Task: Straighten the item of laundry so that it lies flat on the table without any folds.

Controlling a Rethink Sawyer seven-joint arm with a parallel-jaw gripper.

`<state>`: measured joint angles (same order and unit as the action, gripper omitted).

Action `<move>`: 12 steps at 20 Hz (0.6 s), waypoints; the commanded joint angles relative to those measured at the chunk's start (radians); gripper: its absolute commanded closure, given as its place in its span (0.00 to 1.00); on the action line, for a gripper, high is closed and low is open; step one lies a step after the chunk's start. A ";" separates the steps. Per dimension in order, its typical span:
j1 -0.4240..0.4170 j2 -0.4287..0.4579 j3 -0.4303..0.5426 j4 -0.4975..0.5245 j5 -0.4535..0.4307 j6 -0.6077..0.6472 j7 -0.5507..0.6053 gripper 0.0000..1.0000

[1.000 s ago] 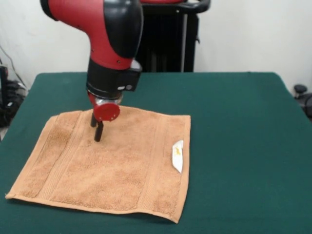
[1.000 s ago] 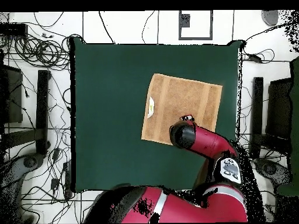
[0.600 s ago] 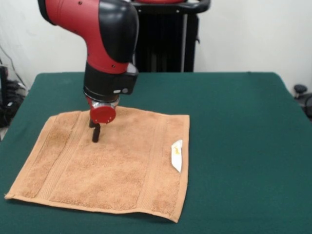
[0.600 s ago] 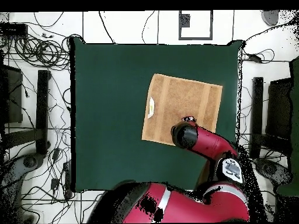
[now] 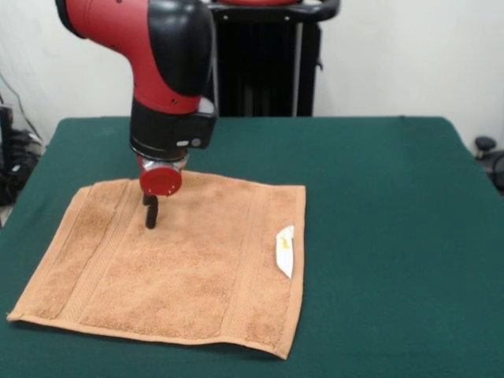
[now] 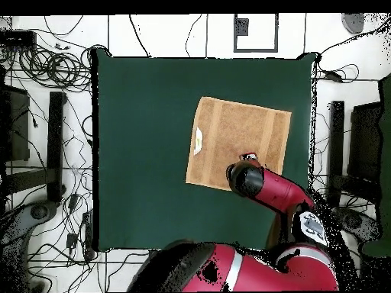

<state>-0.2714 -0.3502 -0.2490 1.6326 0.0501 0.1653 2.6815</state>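
I noted the towel (image 5: 169,260) lying spread at lower left of the table (image 5: 378,205) with the gripper (image 5: 150,214), its tips wide open and seemingly empty, just at the pile; any sideways drag from there risked rucking a fresh fold.

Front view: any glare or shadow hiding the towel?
Front view: even light, no glare; only a faint shadow under the claw on the towel. Overhead view: arm covers one towel corner.
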 commanded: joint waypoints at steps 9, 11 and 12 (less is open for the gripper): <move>0.002 -0.034 0.154 0.276 0.051 -0.052 0.176 0.00; 0.005 -0.041 0.173 0.308 0.062 -0.072 0.195 0.00; 0.012 -0.040 0.175 0.316 0.070 -0.082 0.206 0.00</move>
<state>-0.2761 -0.3965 -0.2345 1.7434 0.0626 0.1362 2.6815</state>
